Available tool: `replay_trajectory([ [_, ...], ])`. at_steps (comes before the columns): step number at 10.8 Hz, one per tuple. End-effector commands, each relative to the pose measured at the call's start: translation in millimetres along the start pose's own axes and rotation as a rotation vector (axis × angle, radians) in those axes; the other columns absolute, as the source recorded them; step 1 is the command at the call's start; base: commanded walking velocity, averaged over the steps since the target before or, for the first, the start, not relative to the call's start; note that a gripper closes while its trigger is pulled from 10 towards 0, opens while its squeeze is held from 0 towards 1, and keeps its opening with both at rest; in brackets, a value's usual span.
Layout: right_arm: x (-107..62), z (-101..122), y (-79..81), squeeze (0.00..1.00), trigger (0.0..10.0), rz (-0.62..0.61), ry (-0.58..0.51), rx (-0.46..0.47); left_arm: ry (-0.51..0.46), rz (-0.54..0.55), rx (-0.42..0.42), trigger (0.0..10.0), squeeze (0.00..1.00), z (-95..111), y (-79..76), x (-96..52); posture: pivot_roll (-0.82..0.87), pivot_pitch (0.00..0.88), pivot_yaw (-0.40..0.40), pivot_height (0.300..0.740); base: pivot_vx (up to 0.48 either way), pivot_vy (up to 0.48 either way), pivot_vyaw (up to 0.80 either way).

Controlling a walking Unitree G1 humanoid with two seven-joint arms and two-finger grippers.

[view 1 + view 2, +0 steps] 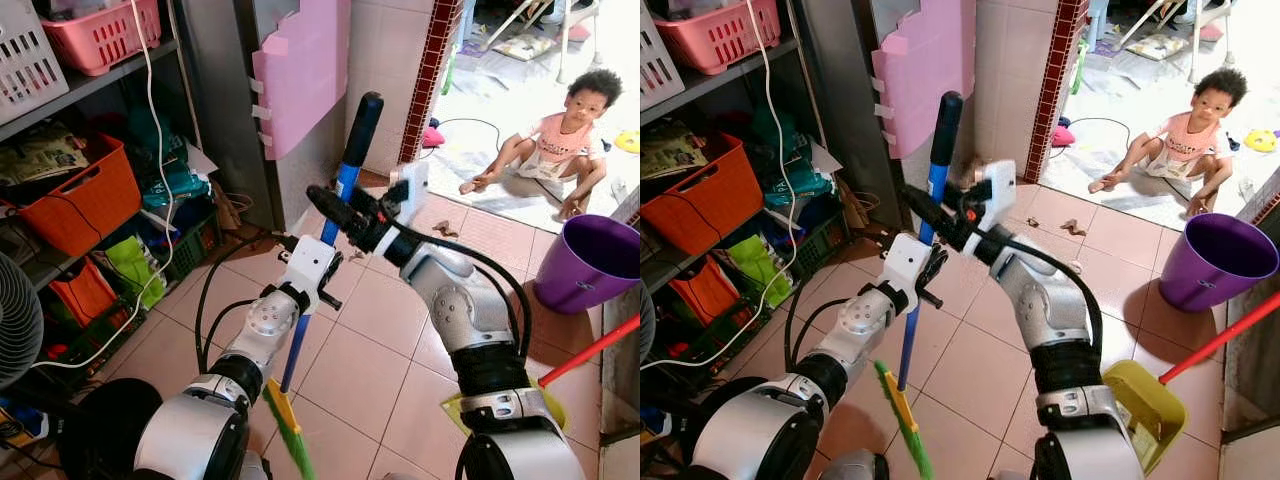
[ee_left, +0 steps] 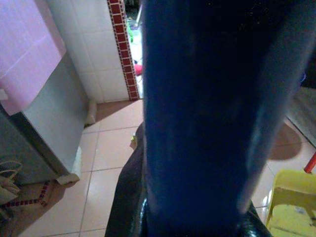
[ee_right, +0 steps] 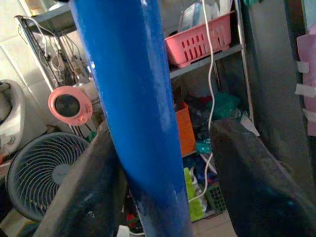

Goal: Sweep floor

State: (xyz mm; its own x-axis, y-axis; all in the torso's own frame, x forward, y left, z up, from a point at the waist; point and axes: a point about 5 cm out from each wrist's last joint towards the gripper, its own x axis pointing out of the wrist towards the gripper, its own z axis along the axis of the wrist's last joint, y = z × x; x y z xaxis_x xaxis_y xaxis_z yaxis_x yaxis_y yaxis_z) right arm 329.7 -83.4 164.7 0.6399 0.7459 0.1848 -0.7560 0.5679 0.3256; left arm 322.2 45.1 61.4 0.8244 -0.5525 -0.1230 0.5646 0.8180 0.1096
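The left hand [image 1: 322, 280] grips the near-upright broom handle [image 1: 345, 180] low. The right hand [image 1: 930, 215] straddles it higher, fingers apart.

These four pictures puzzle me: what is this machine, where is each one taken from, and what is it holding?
It is a walking household robot with two silver arms. The two wide pictures come from cameras in its head, looking down past its arms. The two close ones come from a camera on each wrist. The left pincer grips a blue broom handle lower down; the right pincer is open around it higher up, with one finger touching the handle and the other standing apart. On the tiled floor stand a purple bucket and a yellow dustpan. Shelves hold baskets on the robot's left. A person sits in the doorway beyond.
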Motion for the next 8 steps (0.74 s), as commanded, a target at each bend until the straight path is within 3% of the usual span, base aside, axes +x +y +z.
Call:
replay_trajectory([
  [1, 2.4, 2.5, 4.0, 0.00, 0.0, 0.028, -0.004, 0.000, -0.033, -0.009, 0.024, 0.0, 0.00, 10.8, 2.6, 5.1, -0.12, 0.000, 0.048, 0.740, 0.000, 0.000, 0.00],
  [8, 3.3, -11.3, 11.7, 0.00, 0.0, 0.047, 0.021, 0.047, -0.037, -0.017, 0.022, 0.0, 0.00, 13.1, 0.5, 7.0, -0.11, 0.000, 0.045, 0.740, 0.000, 0.000, 0.00],
])
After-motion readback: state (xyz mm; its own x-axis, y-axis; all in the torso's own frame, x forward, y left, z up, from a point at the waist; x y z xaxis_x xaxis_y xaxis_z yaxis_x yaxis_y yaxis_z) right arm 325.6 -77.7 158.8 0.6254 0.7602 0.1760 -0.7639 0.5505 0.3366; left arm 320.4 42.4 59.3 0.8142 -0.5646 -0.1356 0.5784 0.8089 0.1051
